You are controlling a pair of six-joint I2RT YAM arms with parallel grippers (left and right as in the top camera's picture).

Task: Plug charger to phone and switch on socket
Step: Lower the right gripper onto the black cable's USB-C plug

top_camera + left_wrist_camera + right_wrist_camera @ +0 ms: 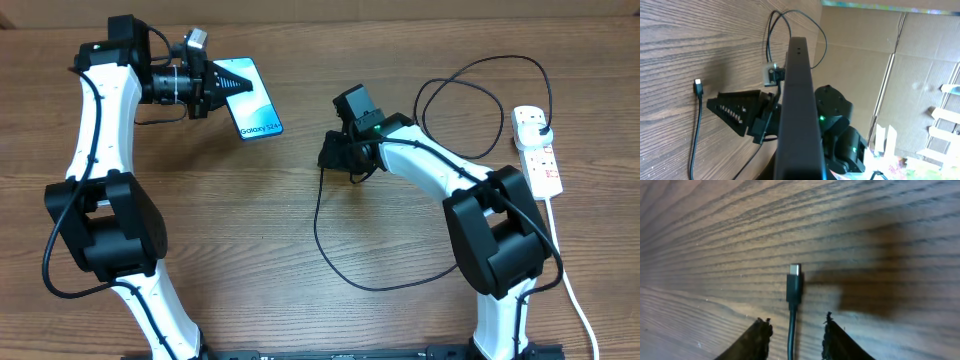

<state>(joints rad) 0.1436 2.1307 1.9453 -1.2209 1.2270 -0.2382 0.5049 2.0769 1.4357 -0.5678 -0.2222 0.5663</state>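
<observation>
My left gripper [220, 88] is shut on the left edge of the phone [256, 100], whose blue "Galaxy S24" screen faces up at the back left. In the left wrist view the phone [797, 110] shows edge-on as a dark bar. The charger cable [318, 225] loops across the table's middle to a white plug [540, 126] seated in the white socket strip [543, 165] at the right. My right gripper [795, 325] is open and low over the table, its fingers on either side of the cable just behind the connector tip [794, 282]. It also shows in the overhead view [328, 152].
The socket's white cord [575, 290] runs down the right edge toward the front. In the left wrist view the connector tip [698, 85] lies on the wood beside my right gripper's finger [737, 111]. Cardboard boxes [900, 65] stand beyond the table.
</observation>
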